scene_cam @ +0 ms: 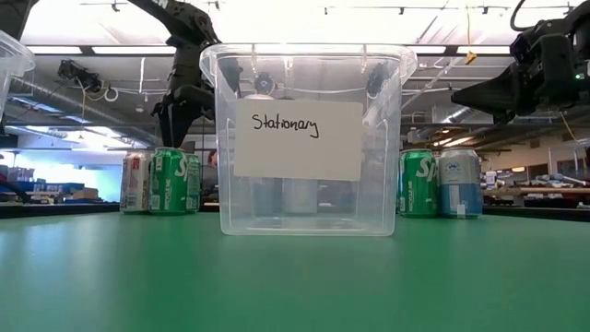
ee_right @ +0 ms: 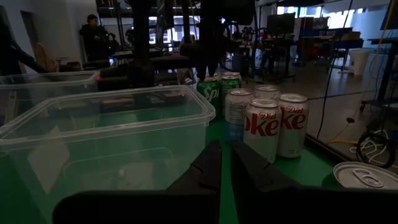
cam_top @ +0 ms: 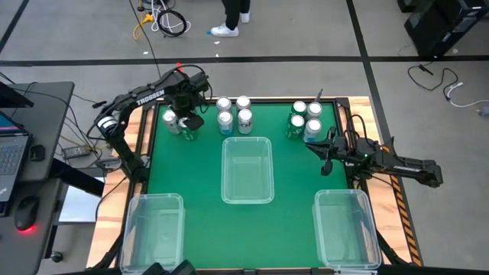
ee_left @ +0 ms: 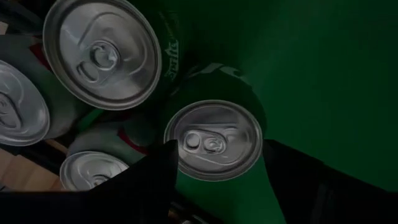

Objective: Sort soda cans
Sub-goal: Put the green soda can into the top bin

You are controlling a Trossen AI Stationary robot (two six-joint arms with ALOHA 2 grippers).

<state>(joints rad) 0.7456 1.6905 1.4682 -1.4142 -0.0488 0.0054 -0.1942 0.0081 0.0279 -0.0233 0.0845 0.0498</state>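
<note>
Soda cans stand upright in three groups along the table's far side: left [cam_top: 177, 124], middle [cam_top: 233, 113] and right [cam_top: 304, 120]. My left gripper [cam_top: 187, 114] hangs over the left group, pointing down and open. In the left wrist view its fingers [ee_left: 155, 177] stand on either side of a green can's silver top [ee_left: 213, 140]; I see no touch. Beside it are another green can [ee_left: 101, 53] and two silver ones [ee_left: 18, 102]. My right gripper [cam_top: 325, 156] waits shut and level, on the near side of the right group.
A clear bin [cam_top: 247, 169] labelled "Stationary" [scene_cam: 297, 138] sits mid-table. Two more clear bins stand at the near left [cam_top: 153, 229] and near right [cam_top: 346, 229]. Bare green tabletop lies between them. Diet Coke cans [ee_right: 261, 127] stand ahead of the right gripper.
</note>
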